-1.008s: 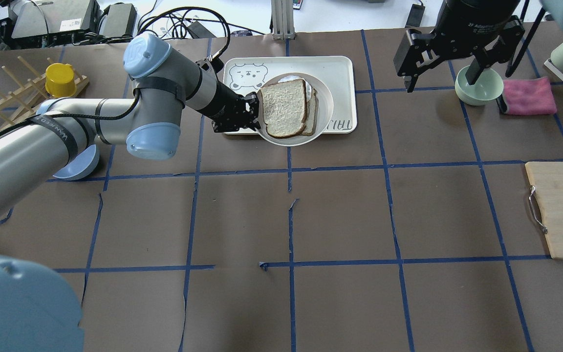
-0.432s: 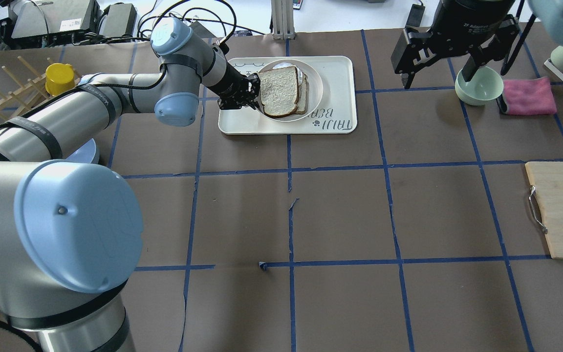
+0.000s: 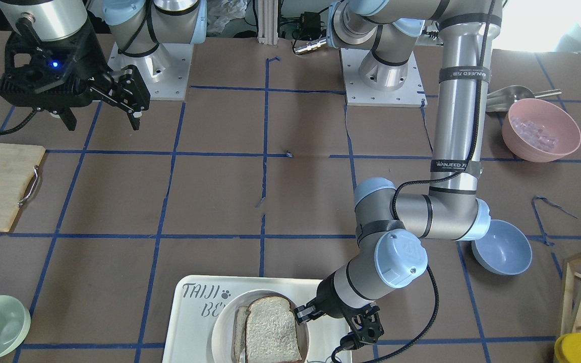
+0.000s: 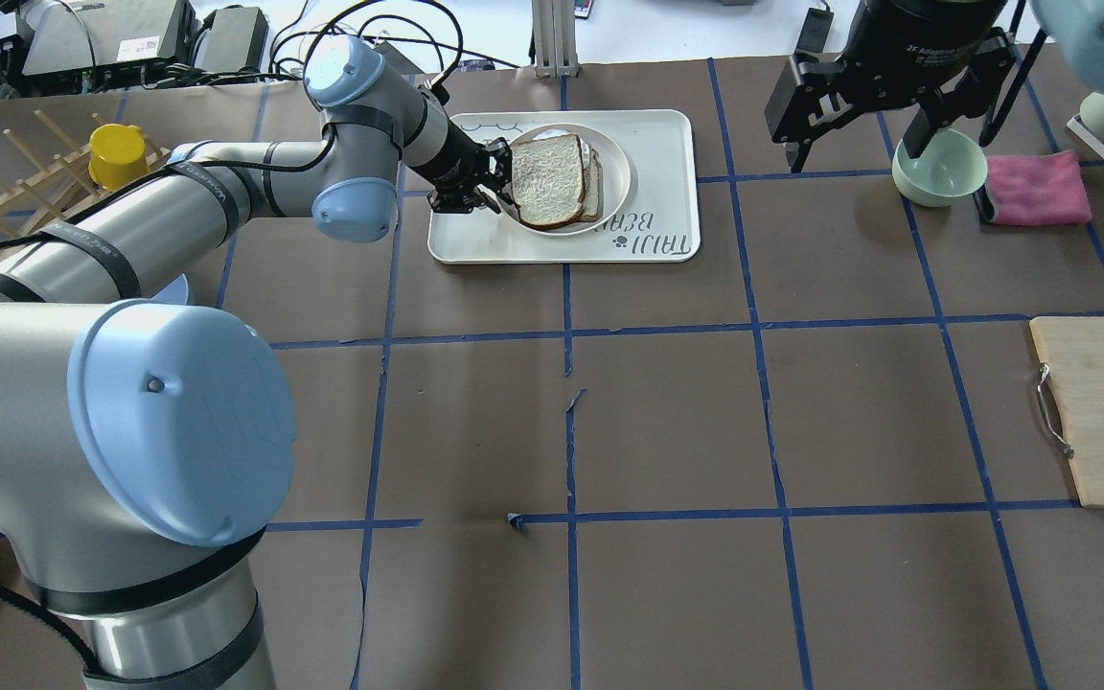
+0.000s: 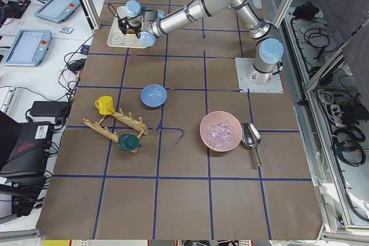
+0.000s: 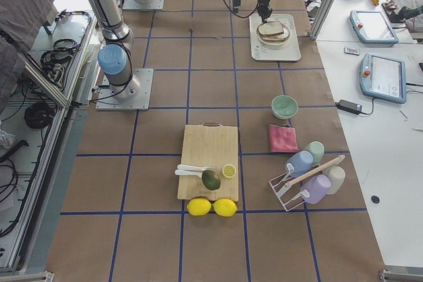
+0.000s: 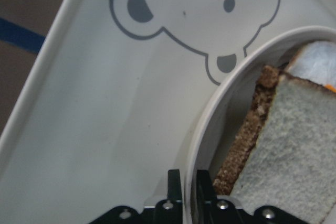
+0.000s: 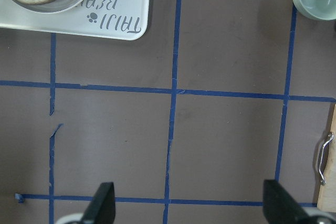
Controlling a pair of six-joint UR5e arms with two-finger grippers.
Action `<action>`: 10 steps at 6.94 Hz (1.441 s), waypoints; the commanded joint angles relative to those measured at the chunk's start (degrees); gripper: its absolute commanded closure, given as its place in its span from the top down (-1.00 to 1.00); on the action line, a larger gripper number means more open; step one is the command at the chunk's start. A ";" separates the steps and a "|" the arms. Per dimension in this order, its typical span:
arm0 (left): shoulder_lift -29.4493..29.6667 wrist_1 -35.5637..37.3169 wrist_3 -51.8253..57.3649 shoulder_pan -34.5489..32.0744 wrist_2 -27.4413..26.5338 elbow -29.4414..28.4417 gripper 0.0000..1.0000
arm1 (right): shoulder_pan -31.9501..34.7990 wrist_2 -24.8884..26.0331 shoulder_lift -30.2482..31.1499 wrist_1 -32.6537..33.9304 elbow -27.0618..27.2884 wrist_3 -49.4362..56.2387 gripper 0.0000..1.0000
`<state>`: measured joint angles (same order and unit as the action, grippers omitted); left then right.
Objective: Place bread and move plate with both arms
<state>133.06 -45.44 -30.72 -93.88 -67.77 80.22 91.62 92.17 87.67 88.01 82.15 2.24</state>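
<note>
A brown-covered table (image 4: 667, 422) (gridded with blue tape (image 4: 667, 331)) stands beside a white bench (image 6: 390, 130).

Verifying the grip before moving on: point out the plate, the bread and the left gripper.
plate (image 4: 622, 172): overhead view, bare right rim.
bread (image 4: 548, 180): overhead view, middle of the top slice's face.
left gripper (image 4: 503, 185): overhead view, between fingertips at plate's left rim.

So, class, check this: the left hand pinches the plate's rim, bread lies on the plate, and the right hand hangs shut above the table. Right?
Not quite: the right hand hangs open, fingers wide apart in the right wrist view. The left hand does pinch the rim of the plate, with the bread on it.
</note>
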 commanded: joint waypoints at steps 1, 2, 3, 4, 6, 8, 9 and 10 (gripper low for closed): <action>-5.14 -4.09 -0.31 -0.60 -2.53 1.07 0.62 | 0.05 -0.40 -0.05 0.32 0.03 -0.13 1.00; -10.58 -12.40 -0.13 -0.69 -2.54 1.34 0.63 | -0.04 -1.54 -0.05 1.54 0.03 -0.83 1.00; -16.20 -22.49 0.65 -0.69 -2.80 1.34 0.63 | 0.05 -1.81 -0.13 1.73 0.11 -0.93 1.00; -21.13 -30.07 2.48 -0.69 -4.89 1.60 0.66 | -0.04 -2.42 -0.05 1.64 0.11 -1.10 1.00; -31.94 -42.40 8.00 -0.61 -11.13 4.57 0.69 | -0.04 -2.43 -0.05 1.64 0.20 -1.80 1.00; -40.13 -49.02 13.72 -0.26 -16.33 7.30 0.69 | -0.04 -2.52 -0.05 1.46 0.20 -1.72 1.00; -42.34 -49.30 18.02 -0.17 -19.03 8.10 0.69 | -0.04 -2.43 -0.05 1.46 0.20 -1.72 1.00; -43.14 -48.52 22.41 0.18 -22.46 8.11 0.70 | -0.04 -2.43 -0.05 1.46 0.11 -1.63 1.00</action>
<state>91.91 -93.98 -13.62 -94.03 -86.37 87.84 91.58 89.71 87.62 89.48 82.34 0.55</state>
